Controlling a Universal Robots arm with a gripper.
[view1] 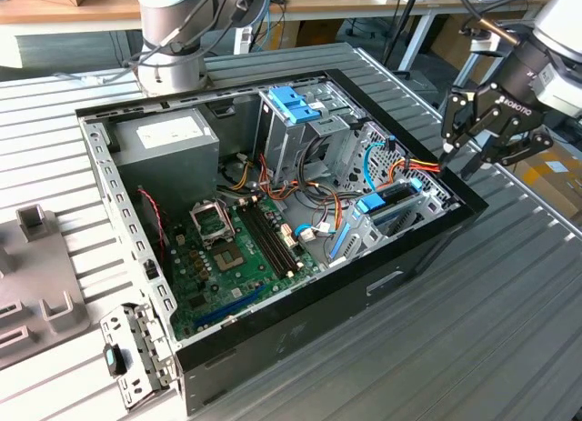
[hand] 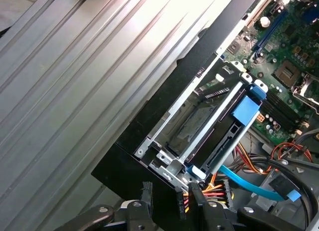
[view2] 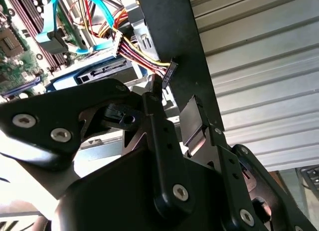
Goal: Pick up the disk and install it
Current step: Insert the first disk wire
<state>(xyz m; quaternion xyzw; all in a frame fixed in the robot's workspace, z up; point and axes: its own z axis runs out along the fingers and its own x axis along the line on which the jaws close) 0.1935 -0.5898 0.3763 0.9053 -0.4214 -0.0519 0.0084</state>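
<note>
The disk, dark with blue carrier rails, sits in the drive cage at the corner of the open computer case on the exterior view's right. In both wrist views its connector edge faces up between the cage's metal rails. My black gripper hangs just outside that corner, over the case's black wall. It is open with nothing between the fingers. A black power plug on yellow and red wires lies just past the fingertips.
Inside the case are a grey power-supply box, a light-blue latch on a metal cage, the green motherboard and loose blue and orange cables. A grey fixture and a metal bracket lie on the slatted table.
</note>
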